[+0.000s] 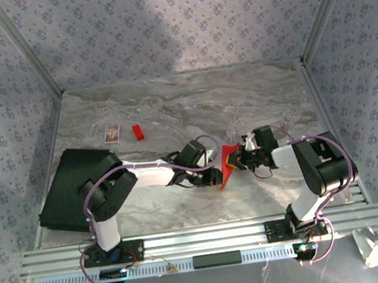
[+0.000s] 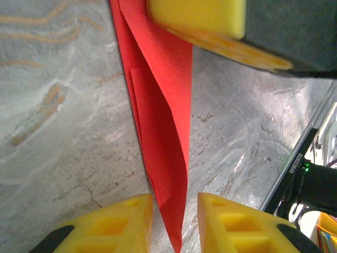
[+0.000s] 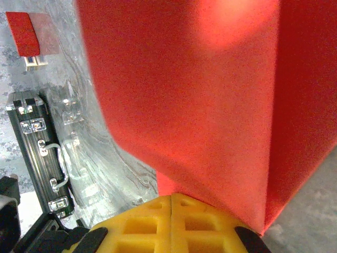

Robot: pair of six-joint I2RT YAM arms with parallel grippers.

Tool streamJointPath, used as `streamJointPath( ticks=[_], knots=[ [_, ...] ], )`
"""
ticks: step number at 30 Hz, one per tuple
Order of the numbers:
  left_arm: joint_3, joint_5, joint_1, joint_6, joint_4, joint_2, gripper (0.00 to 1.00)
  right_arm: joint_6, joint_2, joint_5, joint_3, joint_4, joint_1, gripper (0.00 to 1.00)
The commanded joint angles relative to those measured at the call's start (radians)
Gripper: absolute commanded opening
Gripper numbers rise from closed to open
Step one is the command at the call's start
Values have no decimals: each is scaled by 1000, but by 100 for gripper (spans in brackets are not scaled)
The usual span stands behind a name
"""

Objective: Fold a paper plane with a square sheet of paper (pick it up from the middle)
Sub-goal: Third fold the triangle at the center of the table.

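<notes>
The paper plane (image 1: 228,165) is mid-fold: the right gripper (image 3: 171,199) clamps it, the left gripper (image 2: 175,211) stands parted around its tip, which probably needs pinching next.

Grey marble-patterned table (image 1: 239,100). Black case (image 1: 70,188) lies flat at its left edge. Small patterned card (image 1: 111,133) and red block (image 1: 137,132) lie just beyond, near each other.

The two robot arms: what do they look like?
The left arm and right arm have black and white segments, with pinkish-purple cables looping along them. The left tool and right tool have yellow fingers with square recesses and black backing.
</notes>
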State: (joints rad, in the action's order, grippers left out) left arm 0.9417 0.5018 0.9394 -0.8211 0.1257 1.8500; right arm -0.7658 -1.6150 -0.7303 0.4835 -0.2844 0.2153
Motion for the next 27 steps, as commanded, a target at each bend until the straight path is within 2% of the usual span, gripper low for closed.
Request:
streamJointPath(
  ticks=[1, 11, 20, 27],
  knots=[
    [18, 21, -14, -41, 76, 16, 27, 21, -43, 93, -18, 59, -4, 5],
    [29, 60, -19, -68, 77, 58, 25, 19, -42, 91, -19, 57, -2, 5],
    [26, 108, -19, -82, 110, 77, 10, 17, -43, 96, -22, 57, -1, 5],
    [19, 145, -19, -82, 122, 84, 3, 18, -48, 101, -22, 55, 1, 5]
  ],
)
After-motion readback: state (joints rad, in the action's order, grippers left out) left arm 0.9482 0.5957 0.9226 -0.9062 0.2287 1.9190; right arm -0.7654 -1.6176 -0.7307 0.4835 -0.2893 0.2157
